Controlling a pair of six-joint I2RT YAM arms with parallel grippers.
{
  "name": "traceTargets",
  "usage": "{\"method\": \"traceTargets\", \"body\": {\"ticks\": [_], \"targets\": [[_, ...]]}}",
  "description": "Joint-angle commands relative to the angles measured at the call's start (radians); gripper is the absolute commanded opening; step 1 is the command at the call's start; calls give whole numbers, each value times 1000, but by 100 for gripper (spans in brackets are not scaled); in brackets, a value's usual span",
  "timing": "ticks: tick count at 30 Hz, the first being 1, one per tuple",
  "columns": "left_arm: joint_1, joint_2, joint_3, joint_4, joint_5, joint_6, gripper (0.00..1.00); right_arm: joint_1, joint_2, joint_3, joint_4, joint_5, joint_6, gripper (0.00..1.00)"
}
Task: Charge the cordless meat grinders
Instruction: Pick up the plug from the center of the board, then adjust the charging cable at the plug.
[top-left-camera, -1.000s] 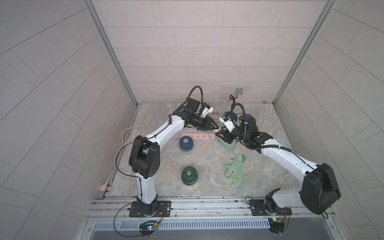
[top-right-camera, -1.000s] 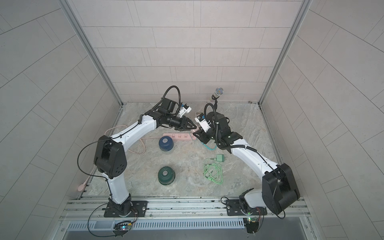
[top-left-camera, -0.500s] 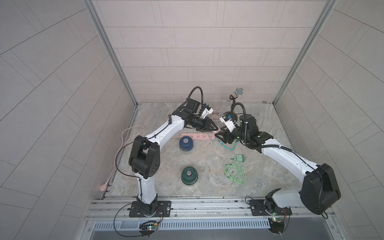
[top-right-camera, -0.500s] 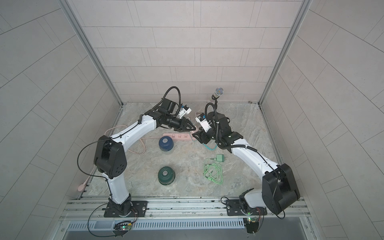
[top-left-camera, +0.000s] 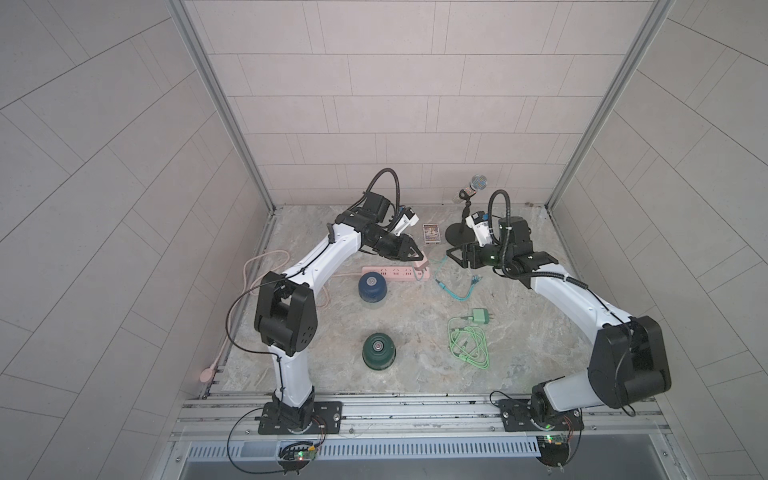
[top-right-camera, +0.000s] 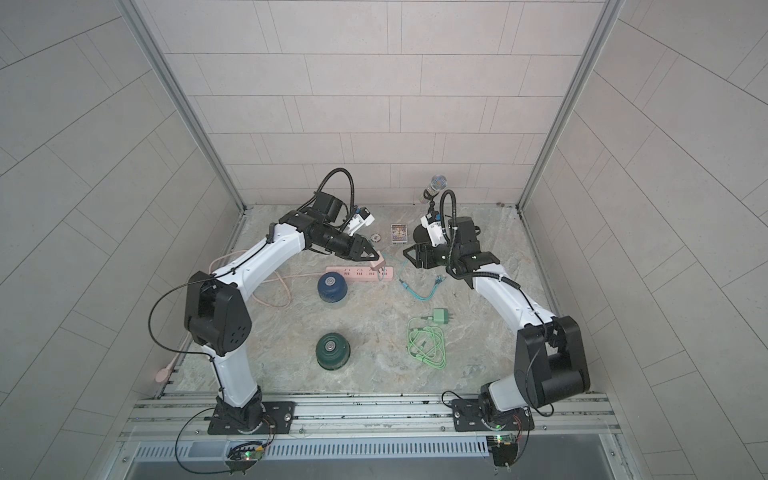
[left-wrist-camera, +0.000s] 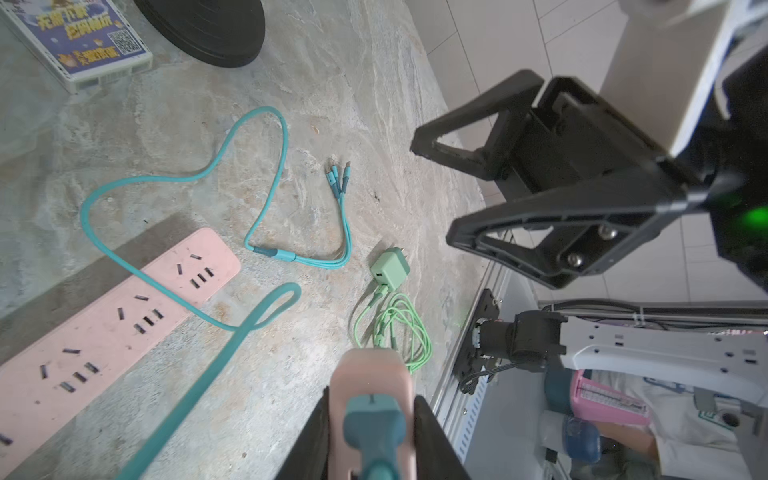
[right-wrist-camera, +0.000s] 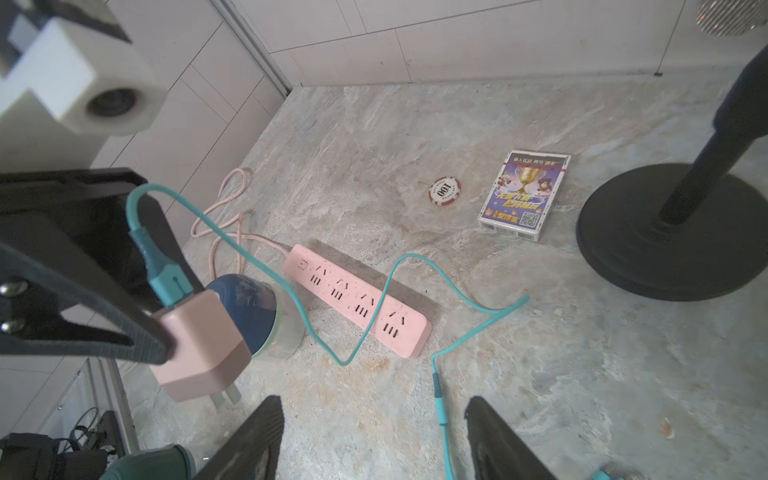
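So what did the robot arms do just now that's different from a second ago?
The right gripper opened wide and backed a little away from the pink charger, apparently letting go of it. The left gripper kept its hold on that charger above the pink power strip. The blue grinder, the green grinder and the green charger did not move.

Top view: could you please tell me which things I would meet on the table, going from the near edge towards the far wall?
From near to far: green grinder → green charger → blue grinder → card box.
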Motion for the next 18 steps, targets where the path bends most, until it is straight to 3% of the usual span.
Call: {"method": "traceTargets", "body": {"ticks": [1, 8, 18], "targets": [[-3, -43, 30, -87, -43, 180, 0, 44, 36, 21, 28, -16, 104, 71], [3, -66, 40, -191, -118, 425, 0, 95, 167, 67, -2, 58, 219, 70], [5, -134, -21, -173, -214, 587, 0, 113, 332, 219, -98, 101, 317, 70]]}}
